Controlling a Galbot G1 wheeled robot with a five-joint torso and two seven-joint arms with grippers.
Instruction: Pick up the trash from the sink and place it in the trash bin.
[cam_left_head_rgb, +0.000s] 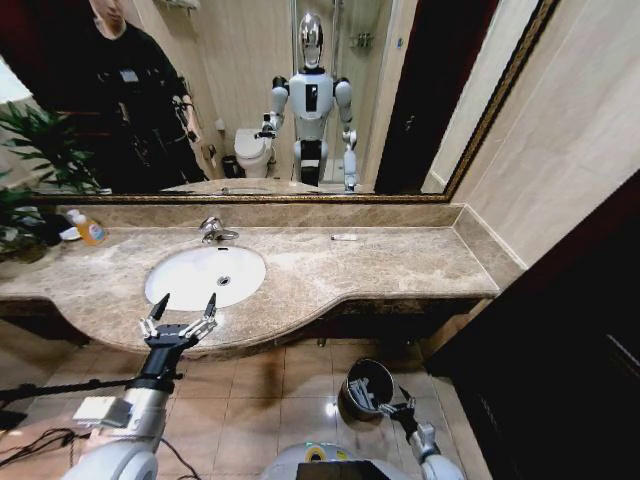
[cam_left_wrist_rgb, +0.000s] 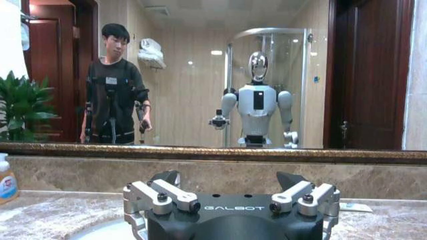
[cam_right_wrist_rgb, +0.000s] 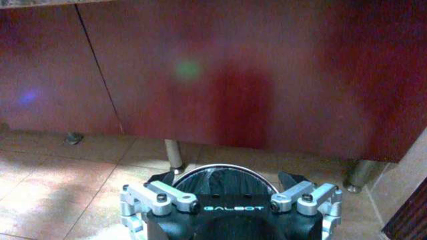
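The white oval sink (cam_left_head_rgb: 190, 268) is set in the marble countertop, and its bowl shows just the drain. My left gripper (cam_left_head_rgb: 183, 303) hangs open over the sink's front rim, nothing between its fingers; the left wrist view shows this gripper (cam_left_wrist_rgb: 228, 180) facing the mirror, with the sink (cam_left_wrist_rgb: 100, 231) below it. A small white piece of trash (cam_left_head_rgb: 343, 237) lies on the countertop right of the faucet (cam_left_head_rgb: 212, 230); the same trash (cam_left_wrist_rgb: 353, 206) lies off to one side. On the floor, the dark trash bin (cam_left_head_rgb: 362, 385) stands just ahead of my open right gripper (cam_left_head_rgb: 390, 402). The right wrist view shows that gripper (cam_right_wrist_rgb: 227, 181) empty above the bin (cam_right_wrist_rgb: 227, 167).
A yellow-orange bottle (cam_left_head_rgb: 90, 230) and a green plant (cam_left_head_rgb: 35, 160) stand at the countertop's left end. Dark red cabinet doors (cam_right_wrist_rgb: 213, 75) sit under the counter behind the bin. A wall and a dark door close off the right side. A person is reflected in the mirror.
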